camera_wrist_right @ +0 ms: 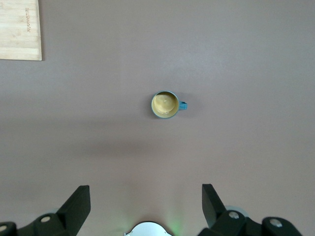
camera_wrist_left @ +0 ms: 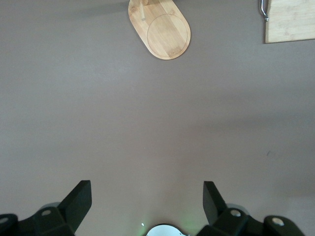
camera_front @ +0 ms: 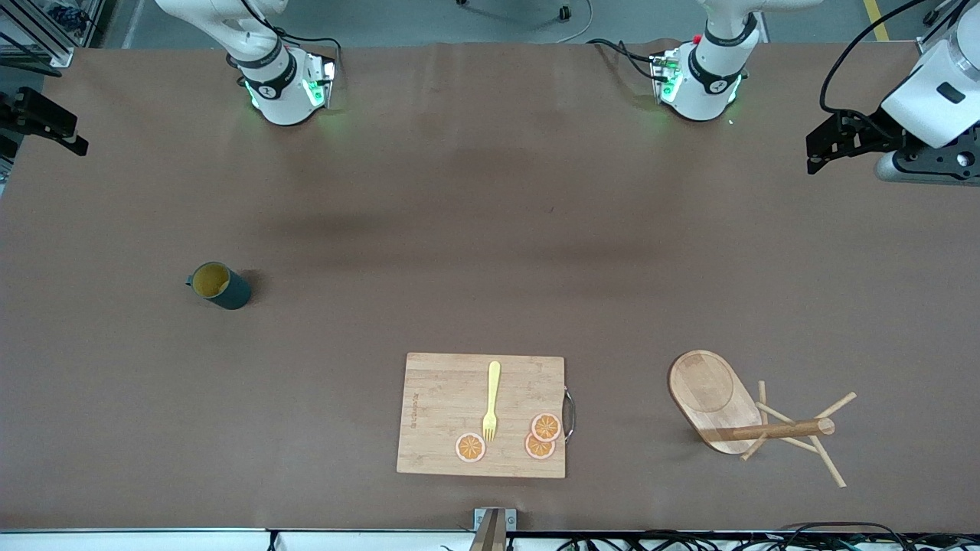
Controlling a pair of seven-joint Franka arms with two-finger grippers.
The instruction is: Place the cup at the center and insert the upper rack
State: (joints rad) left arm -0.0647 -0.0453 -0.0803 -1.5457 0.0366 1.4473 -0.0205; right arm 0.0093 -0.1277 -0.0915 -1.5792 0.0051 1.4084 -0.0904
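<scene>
The dark teal cup (camera_front: 220,285) with a mustard-yellow inside stands upright on the brown table toward the right arm's end; it also shows in the right wrist view (camera_wrist_right: 166,104). The wooden mug tree (camera_front: 736,413) stands upright near the front edge toward the left arm's end, its pegs splayed around its post; its oval base shows in the left wrist view (camera_wrist_left: 160,28). My left gripper (camera_front: 816,155) hangs open and empty, high at the left arm's end of the table (camera_wrist_left: 146,196). My right gripper (camera_front: 67,138) hangs open and empty, high at the right arm's end (camera_wrist_right: 145,196).
A rectangular bamboo cutting board (camera_front: 436,405) lies near the front edge at mid-table, with a yellow fork (camera_front: 491,399) and three orange slices (camera_front: 545,427) on it. Its corners show in both wrist views. The arm bases stand along the edge farthest from the camera.
</scene>
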